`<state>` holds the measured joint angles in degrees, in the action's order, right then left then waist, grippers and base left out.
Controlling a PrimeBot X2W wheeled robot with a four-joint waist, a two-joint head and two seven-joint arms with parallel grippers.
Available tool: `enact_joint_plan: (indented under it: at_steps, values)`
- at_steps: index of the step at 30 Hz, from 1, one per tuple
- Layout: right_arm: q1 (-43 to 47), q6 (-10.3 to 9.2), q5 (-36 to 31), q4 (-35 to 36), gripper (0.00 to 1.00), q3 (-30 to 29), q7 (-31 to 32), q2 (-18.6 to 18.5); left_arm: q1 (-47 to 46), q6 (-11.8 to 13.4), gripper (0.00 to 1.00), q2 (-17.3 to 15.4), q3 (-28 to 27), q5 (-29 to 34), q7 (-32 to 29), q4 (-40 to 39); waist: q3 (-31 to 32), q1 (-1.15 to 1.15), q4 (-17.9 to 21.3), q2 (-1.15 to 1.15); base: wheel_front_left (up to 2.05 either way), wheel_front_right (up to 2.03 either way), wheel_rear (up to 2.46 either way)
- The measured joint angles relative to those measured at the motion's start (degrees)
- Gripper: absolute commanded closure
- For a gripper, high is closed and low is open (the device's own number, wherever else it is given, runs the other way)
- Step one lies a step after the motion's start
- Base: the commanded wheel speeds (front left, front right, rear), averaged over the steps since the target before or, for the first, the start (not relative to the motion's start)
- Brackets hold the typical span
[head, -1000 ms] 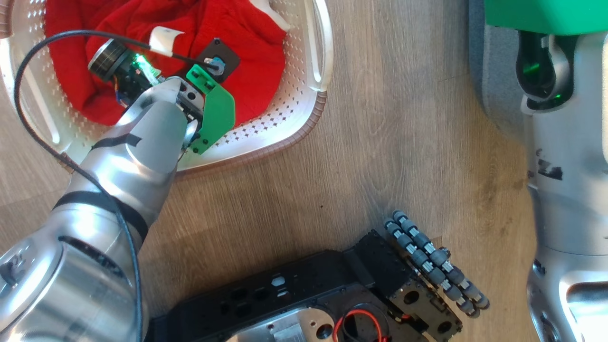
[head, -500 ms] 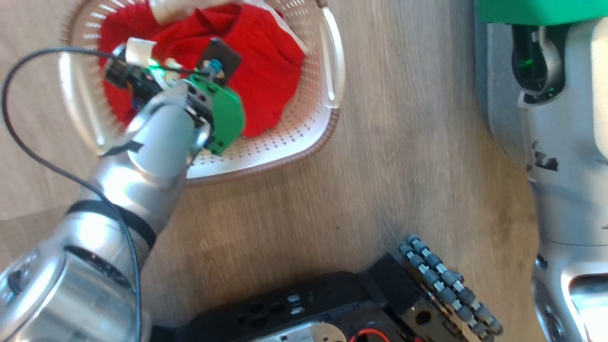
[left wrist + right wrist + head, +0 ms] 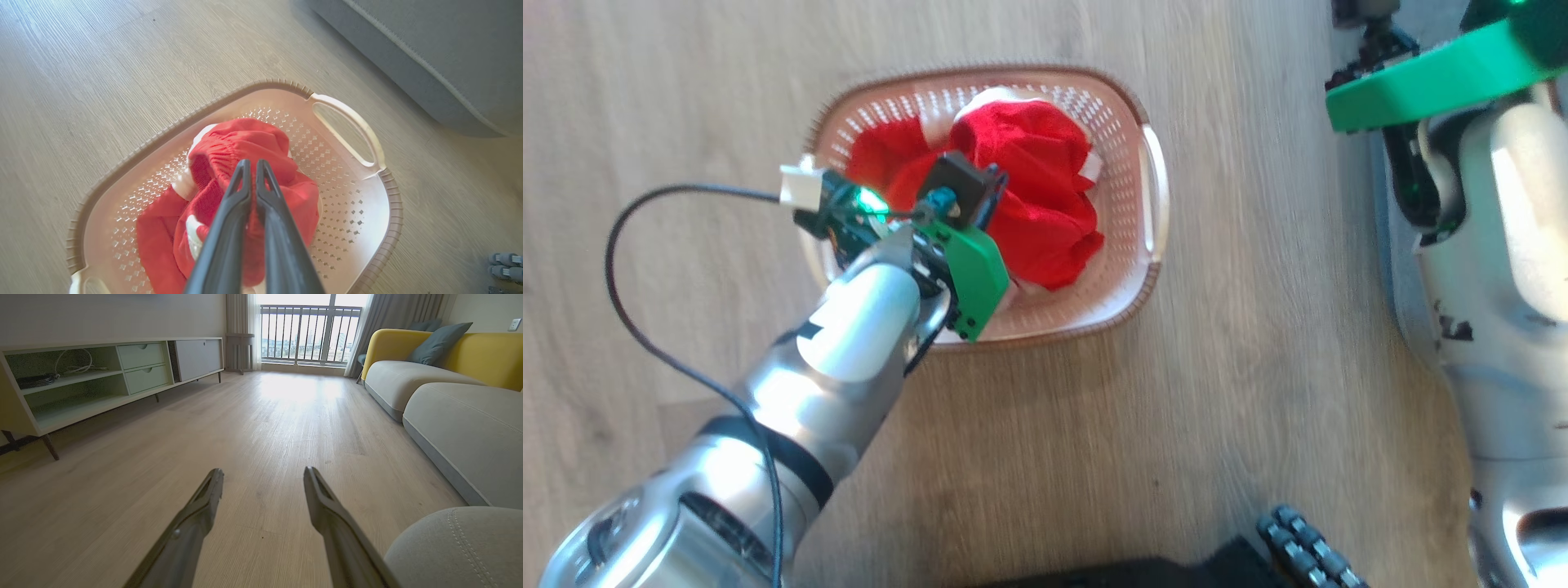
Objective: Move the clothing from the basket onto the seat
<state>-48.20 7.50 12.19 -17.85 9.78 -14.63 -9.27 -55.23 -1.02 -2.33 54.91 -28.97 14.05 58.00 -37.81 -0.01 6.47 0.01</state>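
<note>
Quick count: one basket (image 3: 391, 212), red clothing (image 3: 245, 139) bunched inside, two pieces I think, hard to tell. Two grippers: left gripper (image 3: 253, 163), right gripper (image 3: 263, 473). Three grey seat cushions (image 3: 470, 416), one TV cabinet (image 3: 102, 398), two drawers (image 3: 141, 355).

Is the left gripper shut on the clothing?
Shut on the clothing: the left gripper pinches red fabric, fingers nearly touching, over the basket.

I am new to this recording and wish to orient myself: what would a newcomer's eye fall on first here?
The bright red clothing stands out most, bunched in the cream basket on the pale wooden floor. The left tool is shut on this clothing, its dark fingers pinching the fabric. Near the basket lies the grey seat, and the right tool is open over the floor.
</note>
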Motion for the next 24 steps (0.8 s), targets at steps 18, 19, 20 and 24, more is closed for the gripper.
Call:
enact_joint_plan:
  at_steps: [18, 19, 20, 24]
  values:
    - [11.21, 0.00, 1.82, -4.98, 0.00, 0.60, 0.00, -1.88, 8.38, 3.76, 1.00, 0.12, -5.94, -1.81, 0.23, -12.09, 17.80, 0.00, -6.43, 0.00, 0.00, 0.00, 0.00]
    - [12.00, 0.00, 2.04, -5.15, 0.00, 0.66, 0.00, -1.88, 8.84, 3.75, 1.00, 0.12, -6.73, -1.41, 0.23, -12.61, 18.79, 0.00, -6.70, 0.00, 0.00, 0.00, 0.00]
    - [12.68, 0.00, 2.09, -5.38, 0.00, 0.73, 0.00, -1.88, 9.14, 3.75, 1.00, 0.13, -7.34, -0.91, 0.23, -13.02, 19.74, 0.00, -6.96, 0.00, 0.00, 0.00, 0.00]
    - [14.13, 0.00, 2.59, -5.97, 0.00, 1.13, 0.00, -1.83, 9.55, 3.60, 1.00, 0.14, -9.68, 0.66, 0.23, -14.85, 22.87, 0.00, -7.78, 0.00, 0.00, 0.00, 0.00]
